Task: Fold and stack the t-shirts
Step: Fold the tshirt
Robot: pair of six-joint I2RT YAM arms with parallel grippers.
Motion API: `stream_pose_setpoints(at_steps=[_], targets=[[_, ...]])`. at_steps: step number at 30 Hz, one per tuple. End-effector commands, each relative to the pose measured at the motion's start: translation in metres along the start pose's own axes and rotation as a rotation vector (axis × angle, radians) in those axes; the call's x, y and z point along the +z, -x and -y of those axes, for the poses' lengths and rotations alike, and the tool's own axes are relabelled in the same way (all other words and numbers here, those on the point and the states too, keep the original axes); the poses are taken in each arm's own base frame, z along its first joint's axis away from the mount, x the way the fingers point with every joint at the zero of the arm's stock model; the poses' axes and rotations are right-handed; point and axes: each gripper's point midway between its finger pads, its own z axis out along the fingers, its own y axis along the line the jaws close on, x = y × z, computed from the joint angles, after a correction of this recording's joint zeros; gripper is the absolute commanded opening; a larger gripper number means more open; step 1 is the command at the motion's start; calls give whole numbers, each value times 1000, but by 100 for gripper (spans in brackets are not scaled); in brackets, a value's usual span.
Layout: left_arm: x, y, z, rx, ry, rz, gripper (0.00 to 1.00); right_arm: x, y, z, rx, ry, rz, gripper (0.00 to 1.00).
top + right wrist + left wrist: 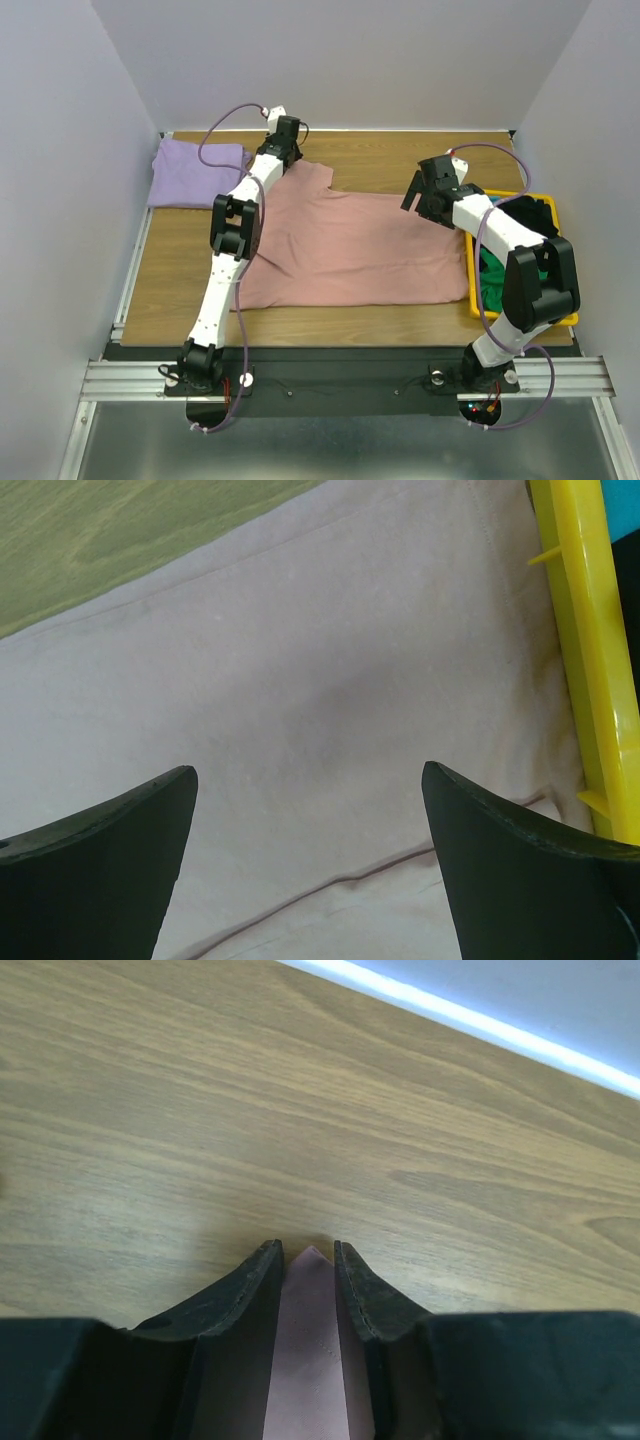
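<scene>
The pink shirt (350, 250) lies spread flat across the middle of the table (180, 290), opened out for folding. Its soft matte cotton is smooth apart from a few shallow creases and a stitched hem along the right edge. At its far left end the left gripper (310, 1252) reaches down with its fingers narrow. A pointed tip of pink cloth lies in the slim gap between them, likely so that this corner can be lifted for a fold, but whether they have bitten on the cloth I cannot tell. The right gripper (308, 768) hangs wide over the shirt's right side, holding nothing, probably poised for the matching corner. Just right of it is the bin (580, 650), hard yellow plastic, with a crumpled green shirt (492, 282) and a black shirt (530, 215) inside. A lavender shirt (195, 175) sits folded square at the far left, seemingly the start of the stack
</scene>
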Motion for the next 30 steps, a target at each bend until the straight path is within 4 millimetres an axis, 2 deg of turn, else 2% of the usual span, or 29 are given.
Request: stream_pose_setpoints(at_steps=[1, 4, 5, 7, 8, 9, 15, 17, 18, 19, 20, 22, 23, 24, 26, 27, 29, 30], targets=[[-22, 29, 18, 42, -8, 75, 38, 1, 10, 0, 27, 1, 46, 100], [-23, 26, 18, 60, 10, 76, 37, 1, 8, 1, 28, -1, 44, 100], [-24, 27, 18, 55, 18, 78, 33, 1, 8, 2, 25, -2, 45, 100], [-24, 27, 13, 49, 42, 80, 20, 0, 9, 2, 26, -3, 49, 100], [-24, 26, 11, 50, 51, 77, 5, 0, 10, 3, 27, -5, 51, 100], [-25, 27, 9, 51, 61, 81, 0, 0, 10, 3, 27, -6, 52, 100], [-30, 30, 3, 81, 86, 83, 0, -1, 12, 6, 27, -10, 56, 100], [-44, 52, 4, 71, 95, 130, 0, 1, 12, 8, 23, -19, 57, 100], [-46, 51, 0, 76, 106, 129, 0, 2, 14, 7, 23, -19, 59, 100], [-52, 58, 1, 73, 99, 143, 0, 3, 15, 7, 22, -23, 61, 100], [-68, 80, 8, 54, 74, 186, 0, 6, 16, 7, 19, -33, 61, 100], [-78, 84, 11, 57, 49, 185, 0, 8, 23, 3, 23, -30, 72, 100], [-93, 102, 17, 40, 22, 222, 0, 8, 25, 1, 29, -27, 73, 100], [-99, 107, 19, 40, 7, 234, 0, 12, 25, 0, 30, -30, 68, 100], [-111, 113, 21, 31, -26, 252, 0, 14, 39, -3, 58, -43, 99, 100], [-111, 107, 20, 39, -33, 239, 0, 21, 38, -3, 55, -59, 94, 100], [-119, 114, 21, 37, -40, 250, 0, 27, 52, -5, 79, -67, 113, 100], [-120, 112, 18, 42, -31, 243, 0, 31, 55, -5, 90, -70, 113, 100]])
